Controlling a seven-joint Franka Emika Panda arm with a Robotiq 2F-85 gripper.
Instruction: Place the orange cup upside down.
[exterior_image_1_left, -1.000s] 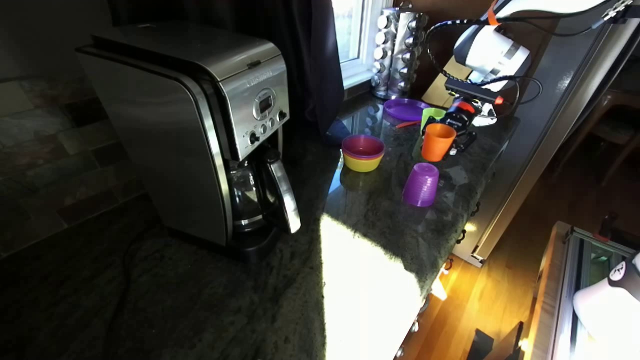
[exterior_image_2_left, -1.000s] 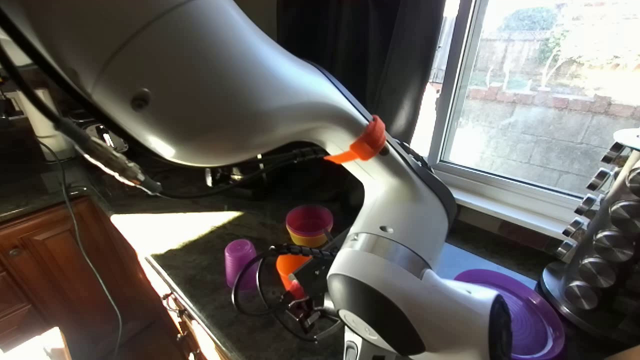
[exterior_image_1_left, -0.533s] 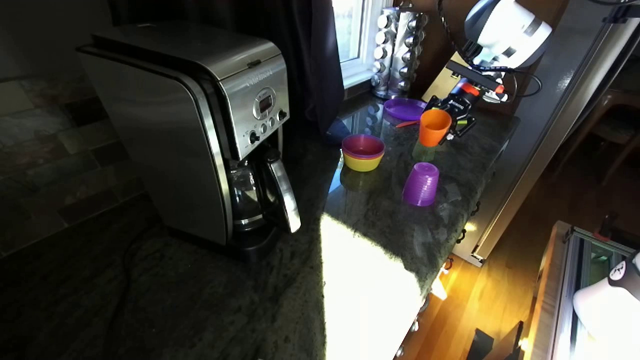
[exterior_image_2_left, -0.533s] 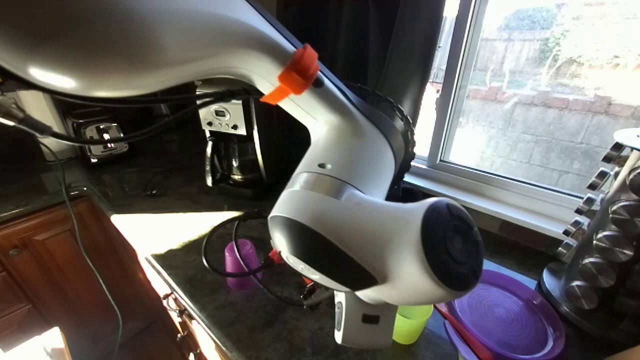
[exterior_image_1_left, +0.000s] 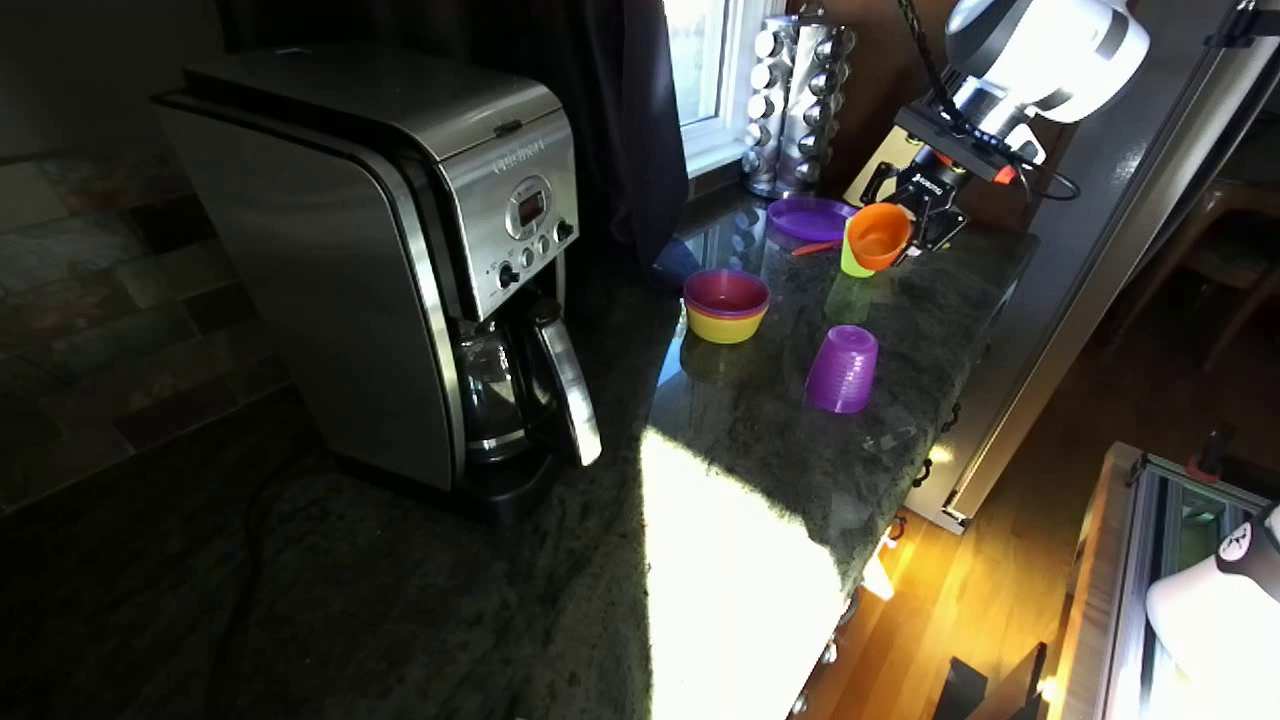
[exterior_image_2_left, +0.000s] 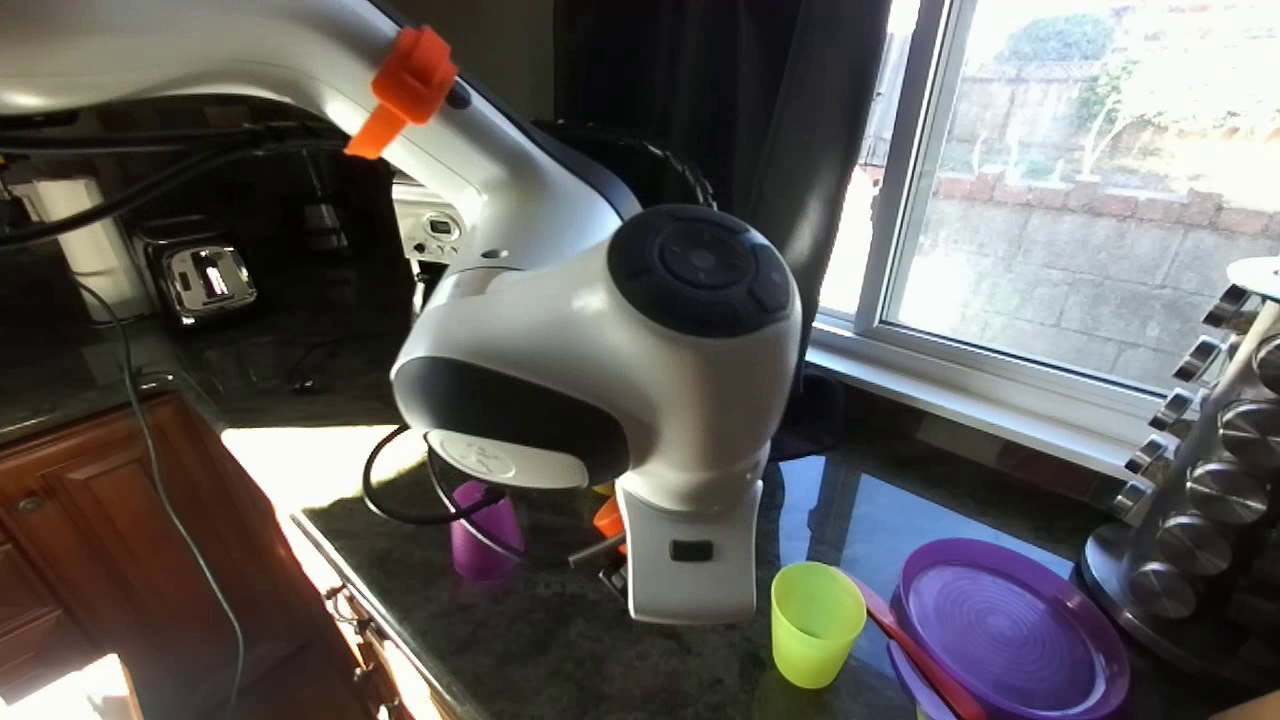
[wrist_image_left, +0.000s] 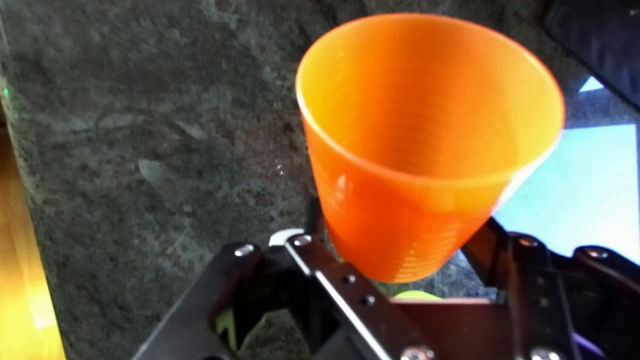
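Observation:
The orange cup (exterior_image_1_left: 880, 237) is held in the air, tilted, its open mouth facing away from my gripper and toward the camera in an exterior view. It also shows large in the wrist view (wrist_image_left: 395, 220), its inside visible and its narrow base toward the gripper's palm. My gripper (wrist_image_left: 400, 237) is shut on the cup, one finger on each side of its base. In an exterior view (exterior_image_2_left: 607, 517) only a sliver of the cup shows; the arm hides the rest and the fingers.
A purple cup (exterior_image_1_left: 842, 370) stands upside down on the dark counter. Stacked bowls (exterior_image_1_left: 725, 325), yellow outside and pink inside, are beside it. A green cup (exterior_image_2_left: 815, 625), a purple plate (exterior_image_2_left: 1010, 640) and a red utensil (exterior_image_2_left: 925, 660) lie near the arm. A coffee maker (exterior_image_1_left: 520, 240) stands further along.
My gripper has moved up with the orange cup and tipped it further, so its mouth faces the camera more. The arm has swung, uncovering the green cup and plate.

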